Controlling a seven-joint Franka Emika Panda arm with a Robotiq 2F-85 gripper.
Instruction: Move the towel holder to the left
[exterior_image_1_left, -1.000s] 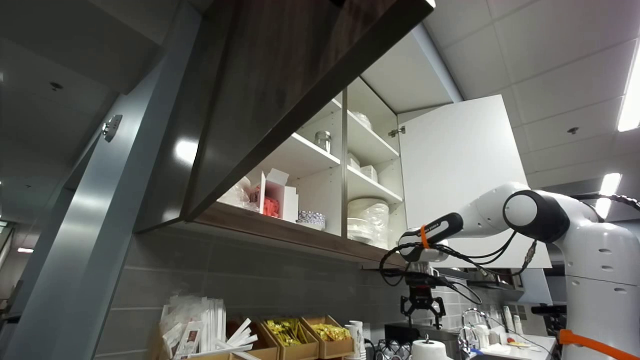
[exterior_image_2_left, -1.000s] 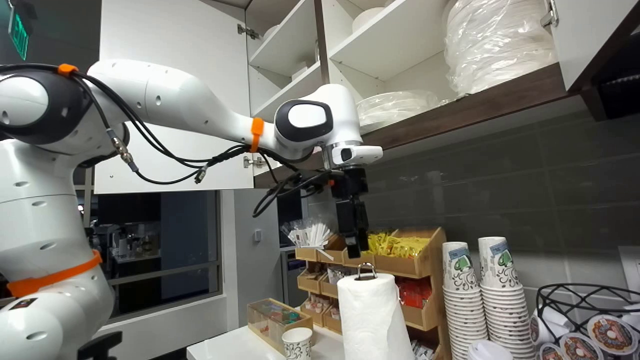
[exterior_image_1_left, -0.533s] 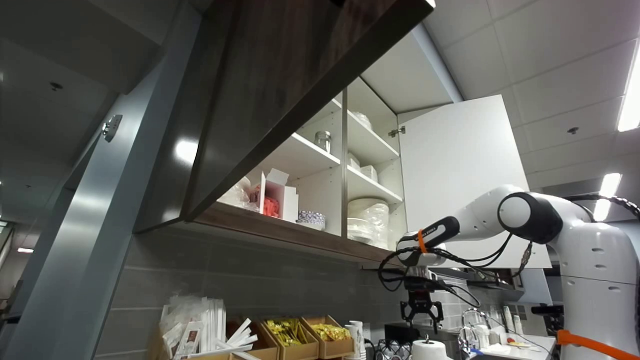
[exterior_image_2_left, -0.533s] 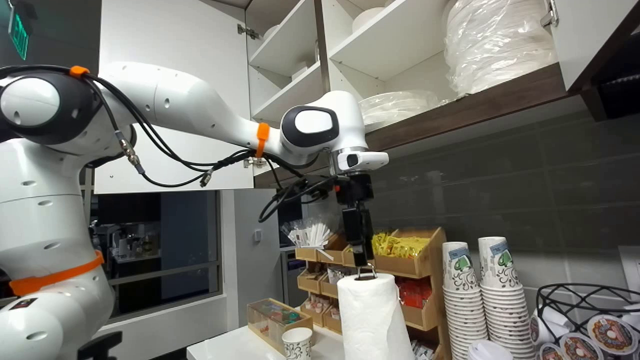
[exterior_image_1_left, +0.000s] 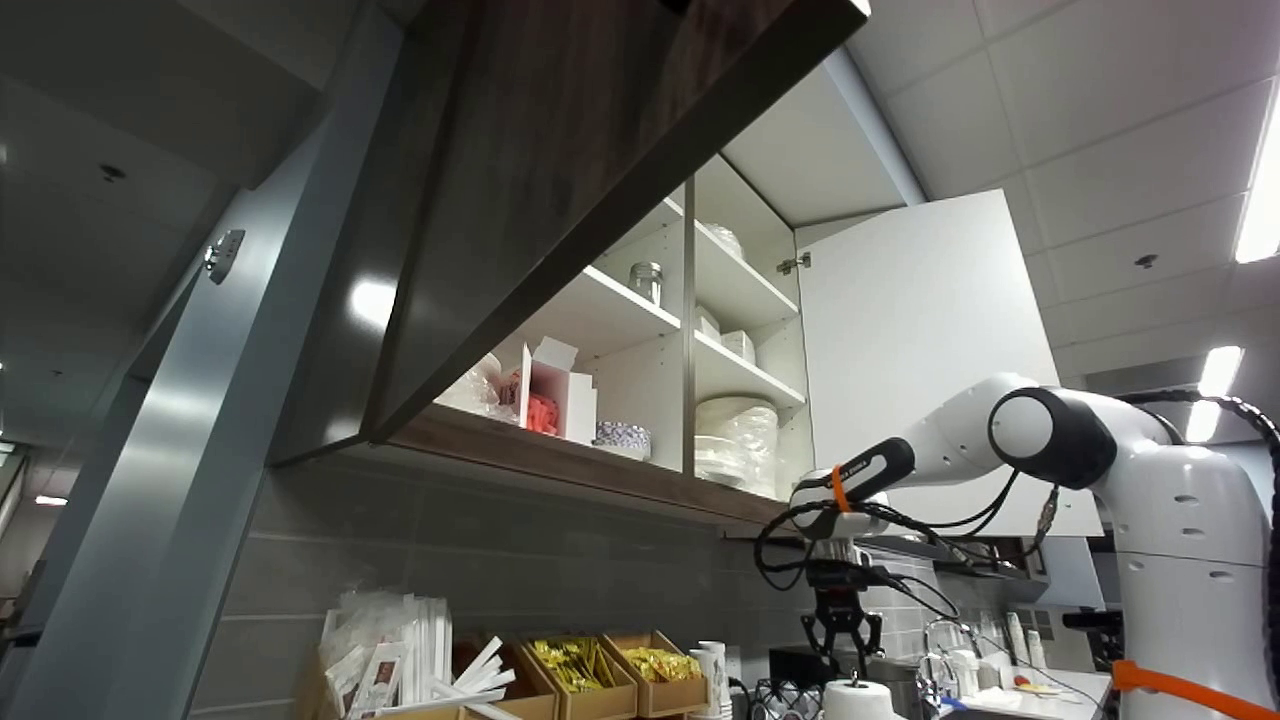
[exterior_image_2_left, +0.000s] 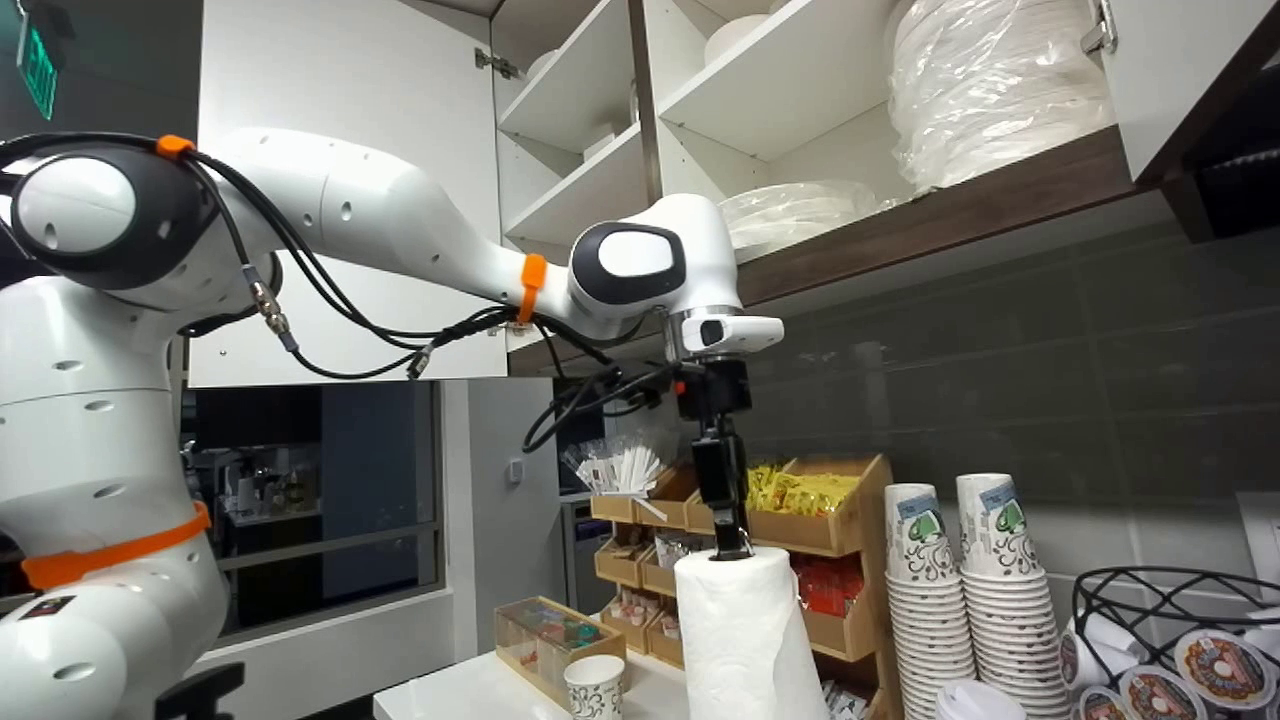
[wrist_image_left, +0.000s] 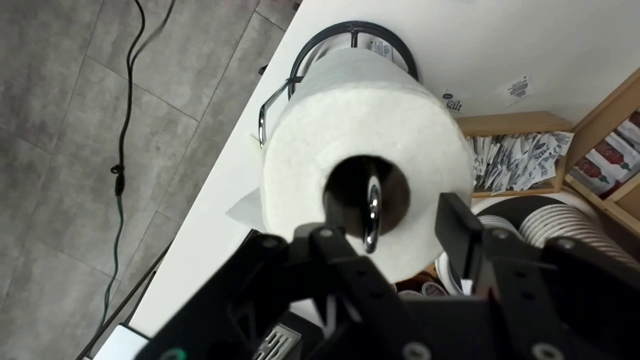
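The towel holder (wrist_image_left: 354, 27) stands on the tabletop (wrist_image_left: 465, 45), its black base ring (wrist_image_left: 372, 27) just beside the long edge above the floor (wrist_image_left: 150, 125), and carries a paper roll (wrist_image_left: 370, 125). The gripper (wrist_image_left: 395, 220) is positioned at the top of the roll, its fingers (wrist_image_left: 456, 230) well apart, one on each side of the metal loop (wrist_image_left: 373, 210); it has hold of nothing. Contact between the fingers and the loop or paper cannot be confirmed. Expected handling: the loop is stiff and probably smooth, so a weak pinch may slip or let the holder swivel. The roll is likely light and soft; it should dent readily and offer poor purchase. The form is tall, so tipping is possible. Take hold at the loop, across its flat sides, and keep the fingers off the roll's upper rim. Recommended next step: close fully on the loop, then shift the holder left, keeping the base ring wholly inside the tabletop edge.
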